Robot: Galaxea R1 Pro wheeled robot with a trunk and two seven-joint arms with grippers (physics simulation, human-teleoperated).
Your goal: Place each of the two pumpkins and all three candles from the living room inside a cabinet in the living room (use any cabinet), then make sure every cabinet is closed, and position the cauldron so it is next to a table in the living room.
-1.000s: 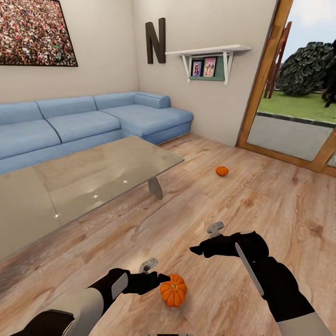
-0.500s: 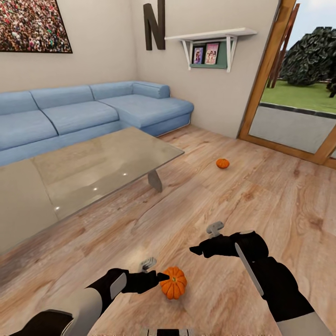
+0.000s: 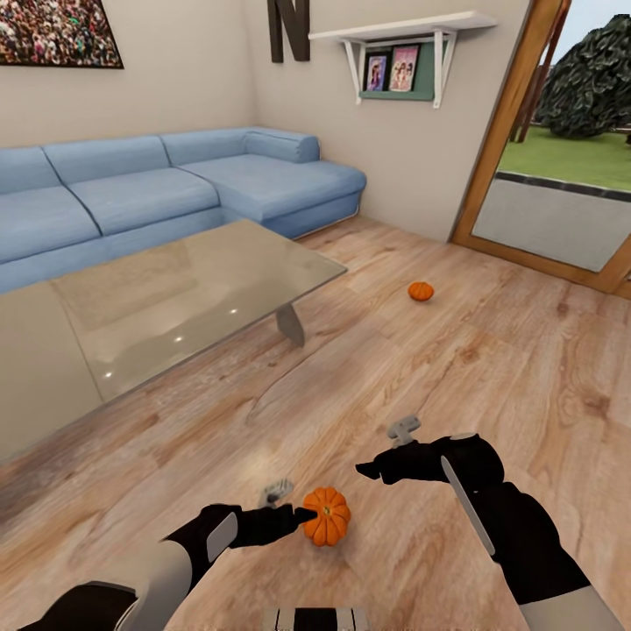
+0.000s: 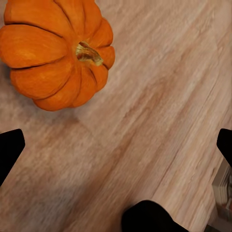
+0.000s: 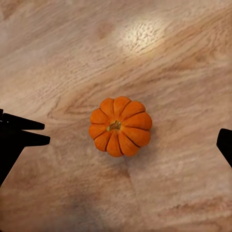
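Left tool (image 3: 302,515) open beside pumpkin (image 3: 326,515); table (image 3: 166,307) nearby.

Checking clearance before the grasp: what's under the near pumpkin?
The near pumpkin sits stem-up on the bare wood-plank floor, nothing else beneath it in the wrist views. Its contact patch is hidden by its own body. The left gripper is beside it, open.

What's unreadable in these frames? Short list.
- Near pumpkin: left wrist view cuts its far side at the frame edge, and head view can't settle whether the left tool touches it.
- Far pumpkin: too small in head view for stem or surface detail.
- Table: cropped at the head view's left edge, so its full length is unseen.
- Right tool: only dark finger edges at the right wrist frame borders.
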